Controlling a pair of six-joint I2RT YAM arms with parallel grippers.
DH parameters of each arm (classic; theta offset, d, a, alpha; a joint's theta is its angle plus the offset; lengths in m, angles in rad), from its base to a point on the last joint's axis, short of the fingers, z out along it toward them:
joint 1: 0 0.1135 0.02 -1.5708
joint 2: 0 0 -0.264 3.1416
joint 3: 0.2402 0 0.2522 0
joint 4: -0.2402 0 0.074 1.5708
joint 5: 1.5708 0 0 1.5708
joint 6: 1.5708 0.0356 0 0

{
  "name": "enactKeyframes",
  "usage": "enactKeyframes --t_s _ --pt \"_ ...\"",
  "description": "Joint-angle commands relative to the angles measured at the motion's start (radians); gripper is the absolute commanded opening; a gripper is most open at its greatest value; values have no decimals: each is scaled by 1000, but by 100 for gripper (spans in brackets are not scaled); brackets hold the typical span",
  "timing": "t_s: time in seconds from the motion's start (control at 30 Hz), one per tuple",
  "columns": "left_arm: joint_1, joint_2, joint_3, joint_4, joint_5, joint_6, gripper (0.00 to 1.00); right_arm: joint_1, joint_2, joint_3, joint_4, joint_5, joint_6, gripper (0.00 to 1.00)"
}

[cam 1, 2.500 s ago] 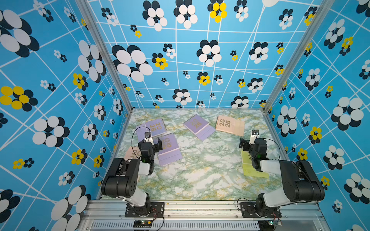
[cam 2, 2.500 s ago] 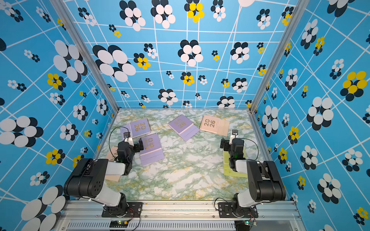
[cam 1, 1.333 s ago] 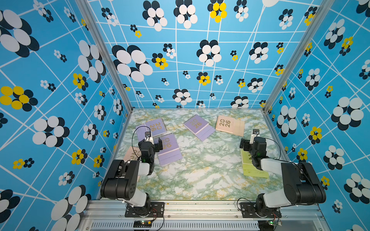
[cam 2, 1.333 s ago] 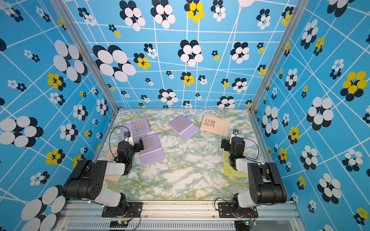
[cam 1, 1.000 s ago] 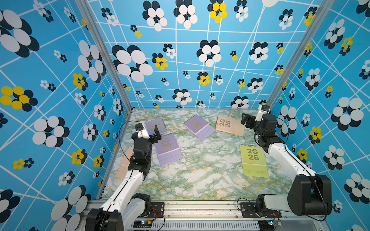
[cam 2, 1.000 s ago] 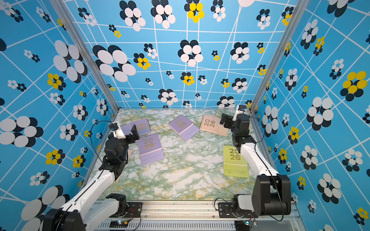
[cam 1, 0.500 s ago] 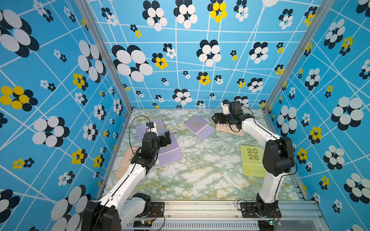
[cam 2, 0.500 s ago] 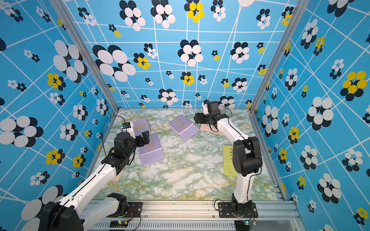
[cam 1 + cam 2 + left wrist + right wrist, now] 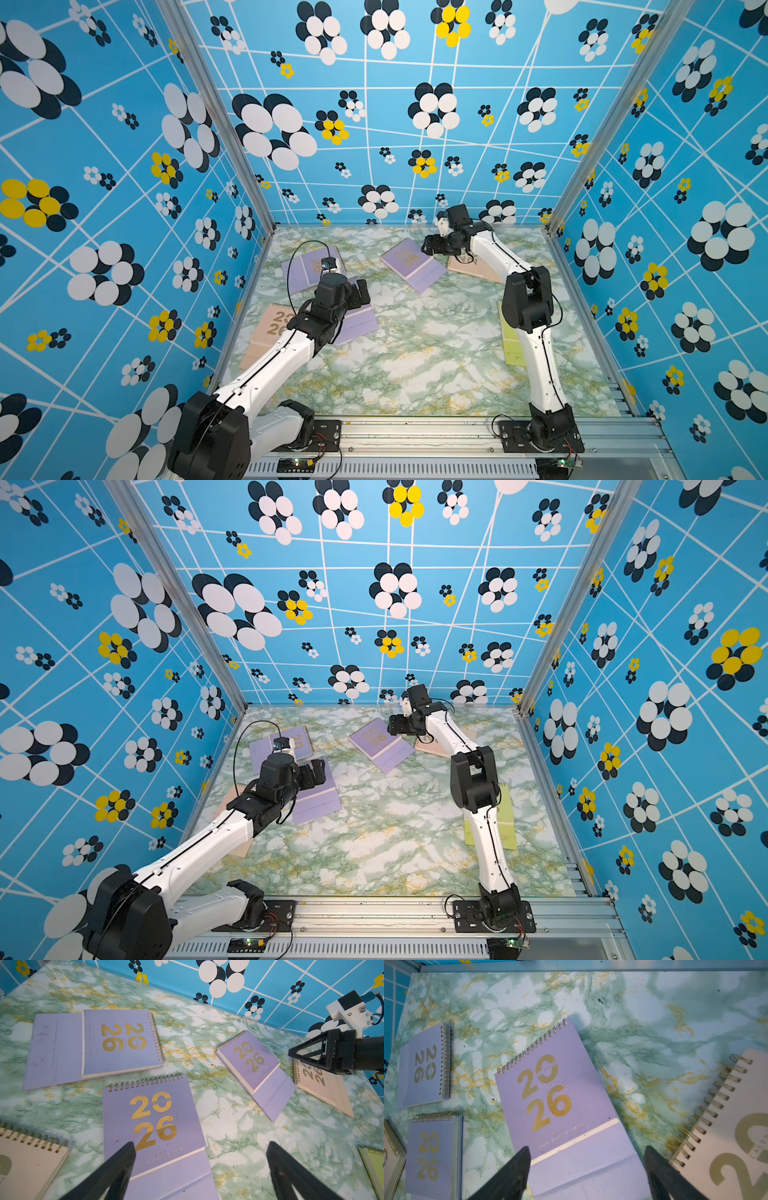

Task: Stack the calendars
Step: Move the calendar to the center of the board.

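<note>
Step in hand: the approach to a first pick is judged under way; no calendar is seen stacked, and all six are scattered flat on the green-and-white marbled counter point(image 9: 415, 353).
Near right: the yellow-green spiral-bound calendar point(image 9: 508, 820) is largely hidden behind the right arm.
Near left: a peach-pink spiral-bound calendar point(image 9: 266, 336) is partly covered by the left arm.
Left side: the left fingers point(image 9: 118, 1172) are released and spread wide over the nearer lavender spiral-bound calendar point(image 9: 153, 1122); nothing is grasped.
Far left: a second lavender calendar point(image 9: 120, 1041) is left untouched.
Far centre: the right fingers point(image 9: 512, 1174) are spread and empty above a third lavender calendar point(image 9: 550, 1095).
Far right: a second peach-pink calendar point(image 9: 737, 1136) is cut off by the wrist view's edge.
Next move: a descent onto a thin edge is called for, so that a flat cover can be pinched and lifted.
No fingertip touches a cover; the small print beneath the gold "2026" is not readable.
</note>
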Motion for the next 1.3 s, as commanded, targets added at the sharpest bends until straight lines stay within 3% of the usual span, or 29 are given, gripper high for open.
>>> enactKeyframes --t_s 0.0,0.13,0.7,1.27 --pt "-9 48 37 6 1 -29 100 6 71 133 -100 -10 -14 87" --pt "-11 137 87 10 -10 -43 100 6 147 242 -125 4 12 87" --pt "-9 469 251 134 115 -127 100 18 249 293 -137 18 68 86" --pt "22 789 488 195 247 -194 99 65 136 57 -148 -1 62 83"
